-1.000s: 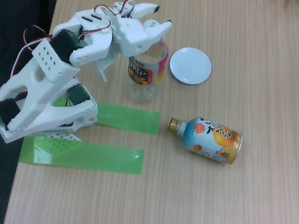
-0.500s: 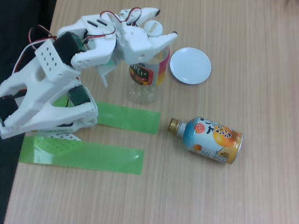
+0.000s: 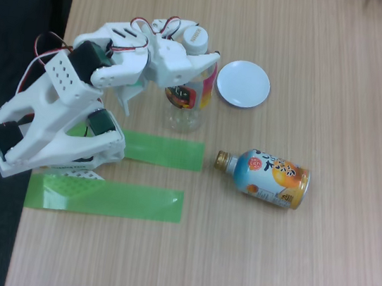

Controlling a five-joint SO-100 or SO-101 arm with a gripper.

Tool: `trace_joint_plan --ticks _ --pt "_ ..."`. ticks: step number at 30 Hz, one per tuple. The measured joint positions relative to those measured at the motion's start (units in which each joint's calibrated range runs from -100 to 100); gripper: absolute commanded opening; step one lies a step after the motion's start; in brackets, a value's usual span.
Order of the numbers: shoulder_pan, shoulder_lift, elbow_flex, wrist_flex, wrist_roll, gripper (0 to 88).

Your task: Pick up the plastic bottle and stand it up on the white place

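1. A pale wood-grain bench (image 3: 287, 270) carries the scene in the fixed view, with a dark floor along its left edge and two green tape strips (image 3: 105, 197) lying near the arm's base at about eight o'clock, likely marking where the base sits.
2. The white arm (image 3: 52, 116) reaches from that base toward one o'clock, and its gripper (image 3: 202, 53) is part open around the upper part of the plastic bottle (image 3: 185, 98), just under the white cap.
3. The plastic bottle is upright or nearly so, its clear bottom toward six o'clock, and whether it rests on the bench or is lifted cannot be told. The gripper's place high on the body looks chosen so the base stays free to be set down.
4. Just to the right, at about three o'clock from the bottle, lies the white place (image 3: 243, 83), apart from the bottle, so the placing is not yet done.
5. Further right and lower, an orange-and-blue can-bottle (image 3: 264, 177) lies on its side, well clear of the path.
6. Compared with half a second before, the gripper has turned slightly and the cap shows more; the bottle has barely shifted.
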State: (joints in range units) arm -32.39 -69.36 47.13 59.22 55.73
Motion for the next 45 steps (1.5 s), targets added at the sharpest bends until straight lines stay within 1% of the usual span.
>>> trace_joint_plan --ticks 4,7,12,16,22,26,35,45 --pt "0.07 0.00 0.00 0.00 0.00 27.0" --pt "2.02 0.00 0.00 0.00 0.00 26.8" --pt "3.88 0.00 0.00 0.00 0.00 17.9" --pt "3.51 0.00 0.00 0.00 0.00 14.7" --pt "3.66 0.00 0.00 0.00 -0.05 14.3" --pt "3.66 0.00 0.00 0.00 -0.05 11.8" --pt "3.74 -1.43 -0.63 0.00 -0.05 12.4" --pt "-2.17 -6.31 -2.08 0.00 -0.05 12.1"
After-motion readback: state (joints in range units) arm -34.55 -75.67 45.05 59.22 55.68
